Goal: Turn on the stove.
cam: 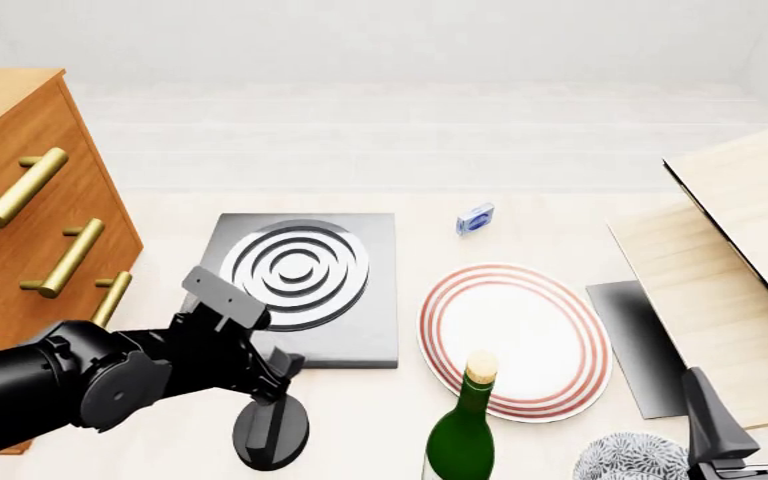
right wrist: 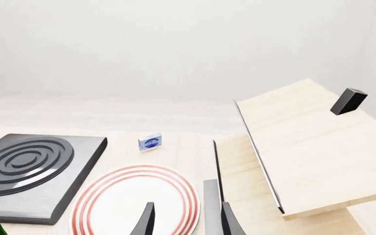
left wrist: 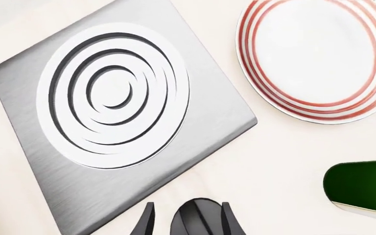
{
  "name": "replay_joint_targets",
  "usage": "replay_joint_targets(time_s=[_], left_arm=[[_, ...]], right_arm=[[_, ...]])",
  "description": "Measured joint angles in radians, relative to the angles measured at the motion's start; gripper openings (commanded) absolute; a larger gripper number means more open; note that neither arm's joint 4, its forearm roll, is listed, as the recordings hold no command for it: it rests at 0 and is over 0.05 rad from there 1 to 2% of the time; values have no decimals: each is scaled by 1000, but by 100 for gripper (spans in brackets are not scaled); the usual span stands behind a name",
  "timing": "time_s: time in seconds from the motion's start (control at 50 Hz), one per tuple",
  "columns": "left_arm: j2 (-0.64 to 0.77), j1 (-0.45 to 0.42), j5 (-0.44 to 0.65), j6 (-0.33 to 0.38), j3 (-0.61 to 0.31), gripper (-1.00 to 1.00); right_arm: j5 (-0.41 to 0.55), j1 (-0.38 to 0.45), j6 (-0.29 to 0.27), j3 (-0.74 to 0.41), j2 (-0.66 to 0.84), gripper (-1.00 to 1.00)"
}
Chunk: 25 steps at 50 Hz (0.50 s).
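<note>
The front view looks from above and a little behind, forward and down on the bench [cam: 398, 400], far enough to take in both arms. The left wrist view looks almost straight down along the left claw [left wrist: 188, 220], close to the surface; the stove [left wrist: 18, 83] lies beyond the claw tips and the plate [left wrist: 318, 58] beside it. The right wrist view looks more level along the right claw [right wrist: 186, 220], higher and farther back, toward the far wall. All three views share the stove and the plate; the front and right wrist views also share the small blue box [right wrist: 149, 143].
</note>
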Motion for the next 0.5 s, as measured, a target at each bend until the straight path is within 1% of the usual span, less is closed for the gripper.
replay_joint_targets(time_s=[0.5], left_arm=[[179,42,-143,67,42,100]], right_arm=[[0,2,6,0,0,100]])
